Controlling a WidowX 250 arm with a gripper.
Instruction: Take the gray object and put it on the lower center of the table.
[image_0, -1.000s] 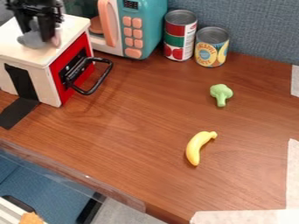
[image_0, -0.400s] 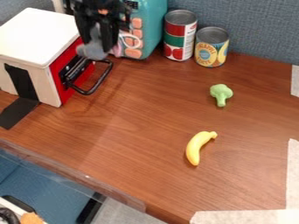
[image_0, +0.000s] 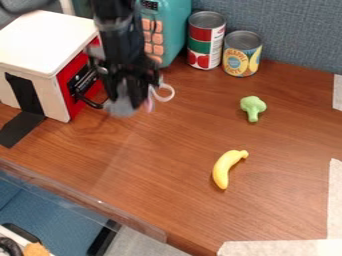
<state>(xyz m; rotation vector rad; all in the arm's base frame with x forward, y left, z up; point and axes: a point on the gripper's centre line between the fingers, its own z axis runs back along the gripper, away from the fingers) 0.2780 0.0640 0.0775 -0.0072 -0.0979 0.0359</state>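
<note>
Here, pinching the gray object (image_0: 119, 107) in the black claw (image_0: 131, 100) over the brown table (image_0: 170, 160), near the black handle (image_0: 91, 103), well apart from the banana (image_0: 223, 169).

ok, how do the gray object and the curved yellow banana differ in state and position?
The gray object is held in the black gripper; the yellow banana lies loose on the brown wooden table. The gray object is beside the red-fronted box; the banana is nearer the camera.

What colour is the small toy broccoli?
The toy broccoli is light green, best seen in the camera view.
</note>
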